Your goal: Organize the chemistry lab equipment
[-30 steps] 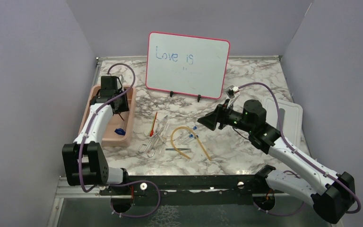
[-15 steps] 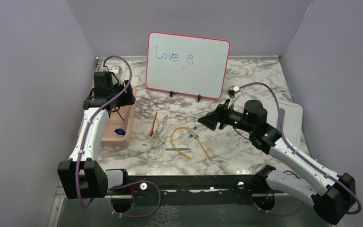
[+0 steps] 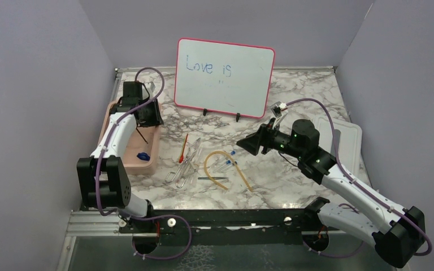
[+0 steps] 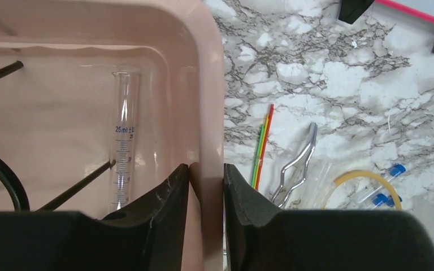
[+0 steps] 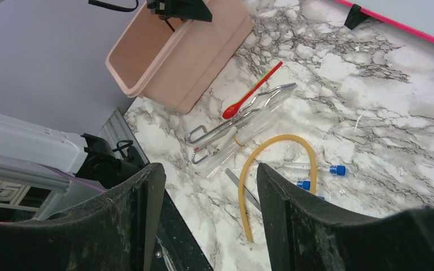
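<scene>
Left claw (image 4: 206,169): closed on the right-hand wall of the pink bin (image 4: 203,84), one finger inside and one outside, both pads against the plastic. It grips the bin, not a piece of equipment.

Inside the bin, on the inner finger's side: a glass graduated cylinder (image 4: 124,141) lying flat, and beyond it the black wire ring tripod (image 4: 0,175), its legs reaching toward the finger.

Outside, past the outer finger: the rest of the kit on the marble table (image 3: 294,96).

Right claw (image 5: 206,169): jaws wide, nothing between them, hovering above the loose pile. Straight ahead of its fingers lie the tan rubber tube (image 5: 277,139) in an arch, the blue-capped tubes (image 5: 316,167) under that arch, and further out the metal tongs (image 5: 274,89) and the red-tipped spatula (image 5: 251,93) side by side.

Step, as I read it: some items are already binned, and the left claw is steadying or shifting the bin, probably toward the pile. The next move likely calls for a level drag so the cylinder does not roll, then the right claw dropping onto one item.

Writing: cylinder marked "25ml" in blue above its scale. The whiteboard (image 3: 225,76) reads "Love is".
</scene>
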`<state>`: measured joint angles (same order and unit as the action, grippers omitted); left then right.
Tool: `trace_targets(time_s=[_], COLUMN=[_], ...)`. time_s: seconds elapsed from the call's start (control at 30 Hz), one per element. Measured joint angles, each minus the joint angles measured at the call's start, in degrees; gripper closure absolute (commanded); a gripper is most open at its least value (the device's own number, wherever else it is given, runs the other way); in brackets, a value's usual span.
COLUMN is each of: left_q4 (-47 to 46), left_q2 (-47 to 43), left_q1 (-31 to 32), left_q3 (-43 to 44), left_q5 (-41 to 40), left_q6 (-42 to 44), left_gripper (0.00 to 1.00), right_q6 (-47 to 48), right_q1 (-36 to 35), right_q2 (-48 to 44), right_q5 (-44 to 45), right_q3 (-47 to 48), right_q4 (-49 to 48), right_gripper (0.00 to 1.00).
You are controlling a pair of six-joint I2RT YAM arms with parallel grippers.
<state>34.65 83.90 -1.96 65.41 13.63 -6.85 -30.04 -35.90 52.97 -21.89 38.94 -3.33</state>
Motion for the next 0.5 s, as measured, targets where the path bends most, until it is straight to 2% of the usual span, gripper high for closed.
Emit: trace_targets(time_s=[0.23, 0.5], left_q4=[-0.37, -2.86], left_q2=[4.26, 10.75], left_q1=[0.04, 1.18], left_q3=[4.68, 10.51], left_q5=[-0.22, -1.64], left_q6=[-0.81, -4.87], left_gripper=[0.8, 0.8], right_q6=[-0.39, -0.57], right_q1=[0.0, 0.0], right_q2=[0.09, 0.94], right_q5=[0.37, 1.53], right_q3=[-0.42, -1.2], right_q4=[-0.15, -0.5], right_gripper=[0.35, 0.35])
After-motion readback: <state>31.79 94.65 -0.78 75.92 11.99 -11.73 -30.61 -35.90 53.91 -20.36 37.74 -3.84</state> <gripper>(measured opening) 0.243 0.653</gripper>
